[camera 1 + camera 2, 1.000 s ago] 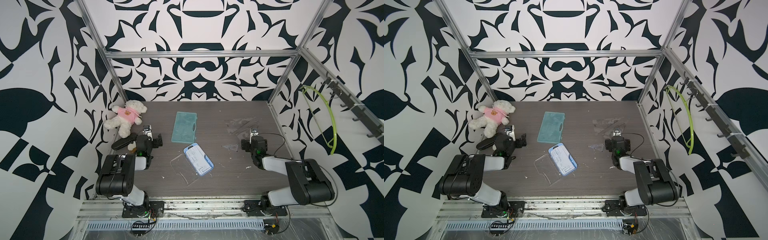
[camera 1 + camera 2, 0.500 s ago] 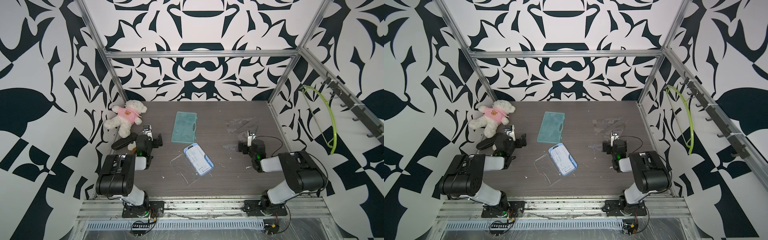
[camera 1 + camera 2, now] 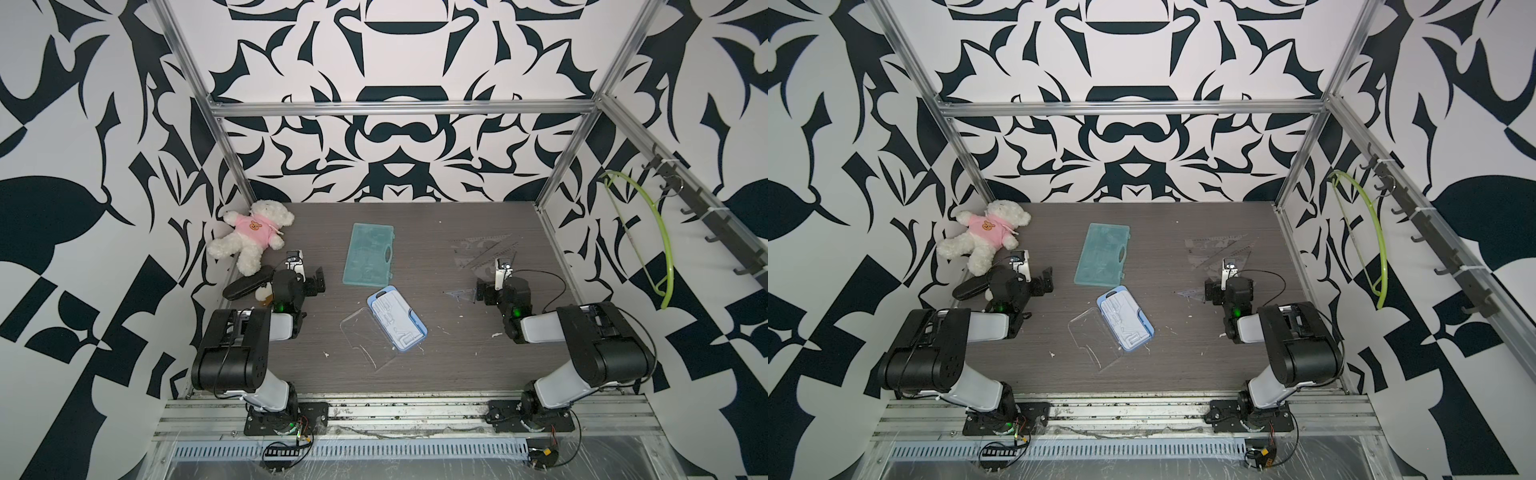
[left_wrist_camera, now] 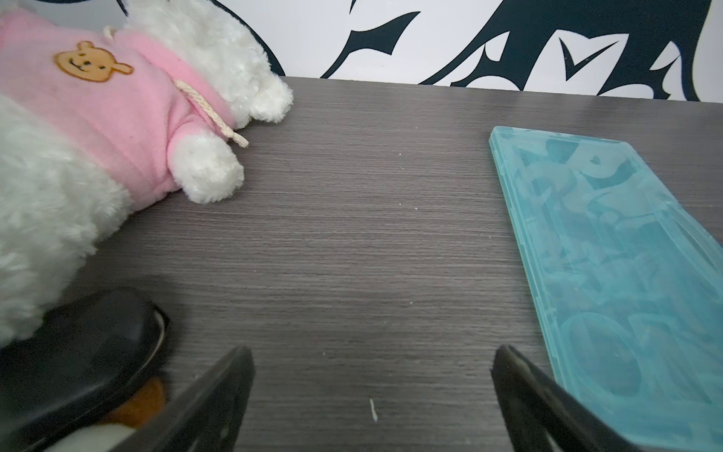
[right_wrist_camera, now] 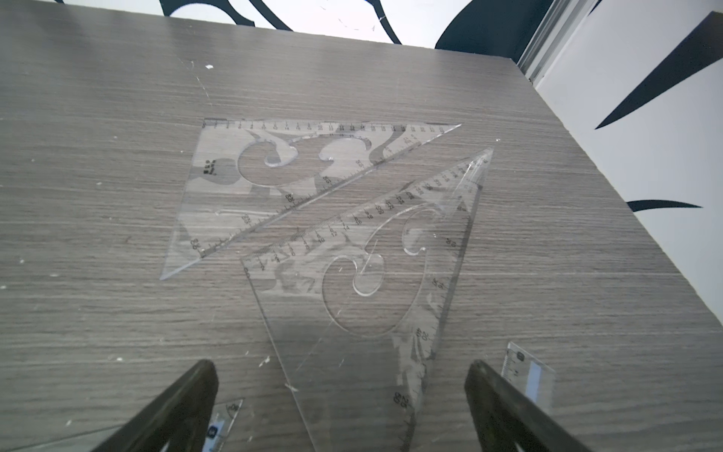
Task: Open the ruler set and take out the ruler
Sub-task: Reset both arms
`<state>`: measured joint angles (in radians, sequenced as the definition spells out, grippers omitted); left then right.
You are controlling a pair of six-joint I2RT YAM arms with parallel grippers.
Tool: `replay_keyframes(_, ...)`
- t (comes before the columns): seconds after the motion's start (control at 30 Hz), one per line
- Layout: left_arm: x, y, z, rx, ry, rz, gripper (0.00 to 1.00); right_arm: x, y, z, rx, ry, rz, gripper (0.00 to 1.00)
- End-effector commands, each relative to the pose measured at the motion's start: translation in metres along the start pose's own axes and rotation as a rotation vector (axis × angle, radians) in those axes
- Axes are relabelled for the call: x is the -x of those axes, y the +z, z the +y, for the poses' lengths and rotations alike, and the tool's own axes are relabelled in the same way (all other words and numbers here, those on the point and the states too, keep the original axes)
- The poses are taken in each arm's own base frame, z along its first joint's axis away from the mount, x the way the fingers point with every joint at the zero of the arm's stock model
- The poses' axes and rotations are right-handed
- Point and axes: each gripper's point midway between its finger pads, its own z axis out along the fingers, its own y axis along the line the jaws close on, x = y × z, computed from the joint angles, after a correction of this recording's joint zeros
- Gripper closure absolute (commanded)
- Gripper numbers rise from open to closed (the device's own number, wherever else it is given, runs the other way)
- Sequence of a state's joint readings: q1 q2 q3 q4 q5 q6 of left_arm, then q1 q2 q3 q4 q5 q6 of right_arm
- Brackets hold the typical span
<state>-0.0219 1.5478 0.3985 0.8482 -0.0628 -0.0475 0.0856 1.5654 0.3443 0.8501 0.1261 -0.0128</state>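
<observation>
Ruler set (image 3: 397, 324), the blue-rimmed case in the middle of the table (image 3: 436, 374), already lies open, so the task looks nearly or wholly done. At far left a teddy bear (image 3: 253, 232) in a pink hoodie sprawls in the corner, with a dark oblong object (image 3: 245, 286) just in front of it. Next to those the left gripper (image 4: 373, 352) sits low over bare table, jaws spread fully and holding nothing. Beside it a teal case (image 3: 368, 254) lies flat and shut; whether it matters to the task I cannot tell. In the open set, the clear lid (image 3: 361, 338) is swung out to its left and the white moulded tray appears empty. Further right, two clear set squares (image 5: 313, 176) (image 5: 371, 293) lie flat on the wood, side by side, and the end of a straight ruler (image 5: 528, 375) shows beside one jaw. The right gripper (image 5: 340, 366) is low over the nearer square, fully open and empty. By this layout little remains beyond pulling the arms clear.
</observation>
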Motion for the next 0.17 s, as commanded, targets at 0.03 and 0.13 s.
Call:
replay_keyframes(0.03, -0.0007, -0.0024, -0.0008, -0.001, 0.009, -0.007, 0.01, 0.0227, 0.0029, -0.0024, 0.016, 0.040, -0.061, 0.00)
replay_keyframes(0.13, -0.0009, -0.0022, -0.0007, -0.001, 0.009, -0.006, 0.01, 0.0230, -0.0014, -0.0035, 0.013, 0.038, -0.076, 0.00)
